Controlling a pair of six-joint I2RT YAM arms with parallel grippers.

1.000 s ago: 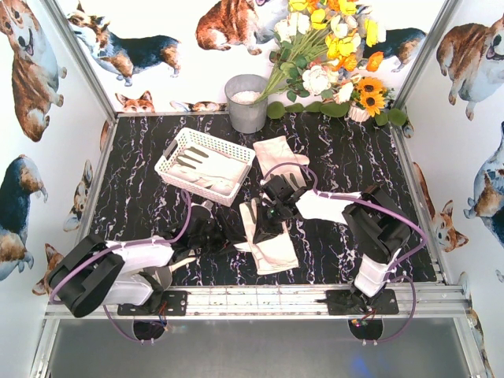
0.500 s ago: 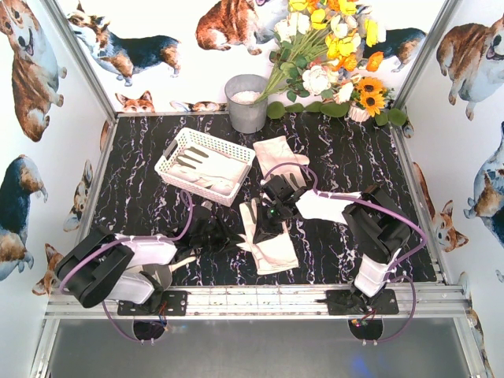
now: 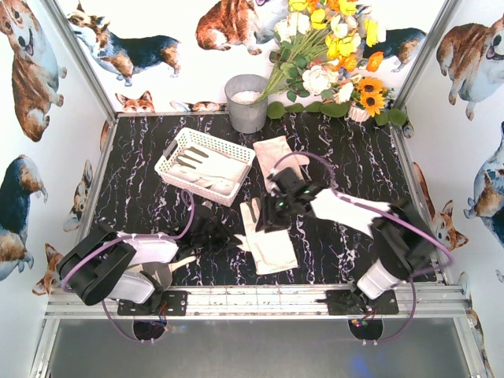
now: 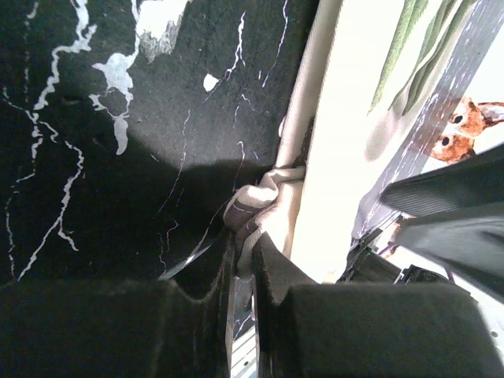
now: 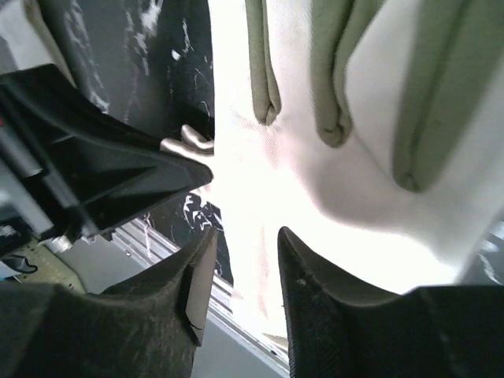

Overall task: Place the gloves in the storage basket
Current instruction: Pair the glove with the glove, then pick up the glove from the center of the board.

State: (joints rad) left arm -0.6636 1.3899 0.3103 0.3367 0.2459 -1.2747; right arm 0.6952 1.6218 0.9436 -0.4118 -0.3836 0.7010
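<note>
Black marbled desk [image 3: 142, 197] spreads beneath us. Nearest, our left gripper [image 4: 245, 252] is pinched tight on a fold at the edge of a glove [image 3: 268, 248] lying flat. Our right gripper [image 5: 246, 236] stands over it, jaws parted, gripping nothing. Farther back, another glove [image 3: 277, 150] lies beside the storage basket [image 3: 193, 187], which holds more gloves [image 3: 209, 167].

The overhead view was bright, even and sharp except for the blurred right arm, with soft shadows on the dark counter [image 3: 142, 197]. In the left wrist view a broad shadow dimmed it and the left end effector [image 4: 246, 252] was blurred. In the right wrist view the glove [image 5: 260, 181] burned out to white glare behind the dark, soft-focus right end effector [image 5: 246, 236].
</note>
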